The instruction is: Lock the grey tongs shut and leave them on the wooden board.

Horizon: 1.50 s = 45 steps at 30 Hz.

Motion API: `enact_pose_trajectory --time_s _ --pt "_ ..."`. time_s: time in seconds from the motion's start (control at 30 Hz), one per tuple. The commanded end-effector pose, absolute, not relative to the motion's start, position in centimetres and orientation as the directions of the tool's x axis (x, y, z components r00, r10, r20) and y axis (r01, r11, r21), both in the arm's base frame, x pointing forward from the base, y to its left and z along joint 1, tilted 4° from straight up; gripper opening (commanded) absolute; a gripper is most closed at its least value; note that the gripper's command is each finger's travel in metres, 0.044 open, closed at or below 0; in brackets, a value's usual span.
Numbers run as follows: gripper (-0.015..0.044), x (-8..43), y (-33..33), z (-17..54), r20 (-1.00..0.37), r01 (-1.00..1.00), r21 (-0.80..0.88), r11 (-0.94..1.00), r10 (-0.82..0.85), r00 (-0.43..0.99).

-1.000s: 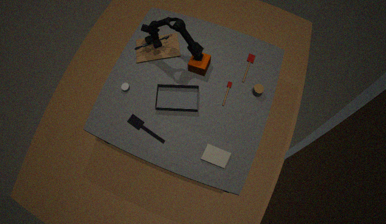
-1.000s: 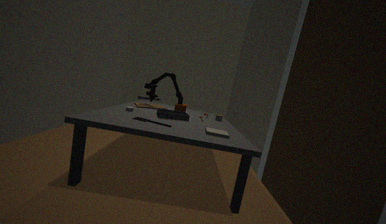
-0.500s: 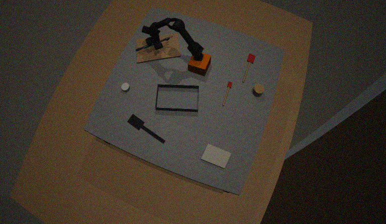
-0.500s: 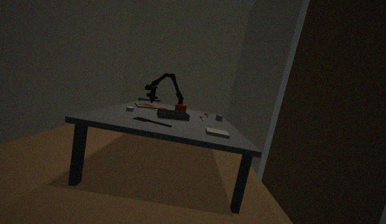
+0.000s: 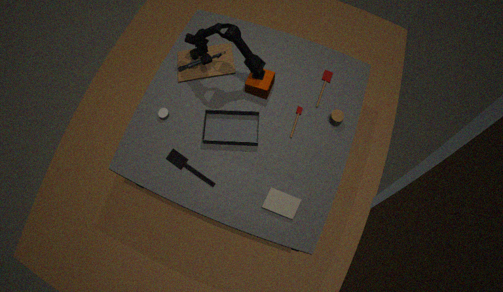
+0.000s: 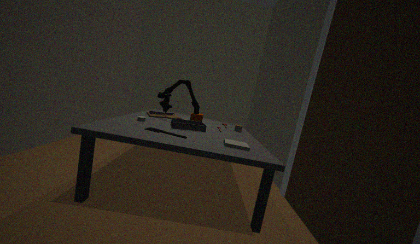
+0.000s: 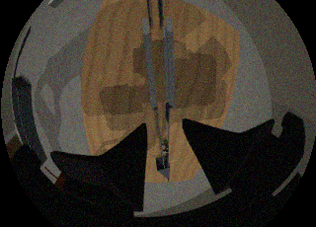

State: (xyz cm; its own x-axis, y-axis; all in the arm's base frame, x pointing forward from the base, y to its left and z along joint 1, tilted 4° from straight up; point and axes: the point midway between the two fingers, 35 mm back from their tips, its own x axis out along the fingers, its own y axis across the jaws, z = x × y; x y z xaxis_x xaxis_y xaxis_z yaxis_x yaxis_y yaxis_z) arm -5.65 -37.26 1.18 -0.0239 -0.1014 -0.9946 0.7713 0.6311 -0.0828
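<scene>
The grey tongs (image 5: pixel 189 65) (image 7: pixel 169 64) lie on the wooden board (image 5: pixel 222 70) (image 7: pixel 106 54). Their two arms run almost parallel with a narrow gap between them; whether the lock is engaged cannot be seen. In the wrist view one narrow end reaches down between my fingers and the other runs out at the top. My gripper (image 5: pixel 200 56) (image 6: pixel 166 110) (image 7: pixel 165 124) is partly open above the tongs, with one finger on each side and a visible gap to both. The roasting tin (image 5: pixel 230 143) (image 6: pixel 188 126) (image 7: pixel 22 109) stands away from the board, with no tongs across it.
A white disc (image 5: pixel 163 113), a black spatula (image 5: pixel 177 158) and a pale block (image 5: pixel 281 203) lie on the table. Two red-headed utensils, one larger (image 5: pixel 327 76) and one smaller (image 5: pixel 299 110), lie near a wooden cylinder (image 5: pixel 336 116). The orange base block (image 5: pixel 261 83) is beside the board.
</scene>
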Motion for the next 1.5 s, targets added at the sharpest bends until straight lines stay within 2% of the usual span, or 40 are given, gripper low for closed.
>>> enact_pose_trajectory --time_s 0.0,0.2,0.4,0.8,1.07,1.3,1.47 --pt "0.0296 -5.7 -37.3 1.2 -0.994 0.771 -0.084 0.631 -0.103 -0.024" --pt "0.044 -5.7 -37.3 1.2 -0.994 0.771 -0.084 0.631 -0.103 -0.024" --pt "0.044 -7.0 -35.7 2.9 -0.995 0.771 -0.084 0.631 -0.101 -0.026" --pt "0.044 -11.9 -22.8 11.0 -0.995 0.771 -0.082 0.632 -0.09 -0.032" --pt "0.044 -11.9 -22.6 11.3 -0.995 0.771 -0.082 0.631 -0.09 -0.033" --pt "0.044 -11.7 -22.4 15.9 -0.995 0.774 -0.09 0.627 -0.095 -0.039" --pt "0.044 -11.7 -22.3 16.1 -0.995 0.774 -0.09 0.626 -0.096 -0.039"
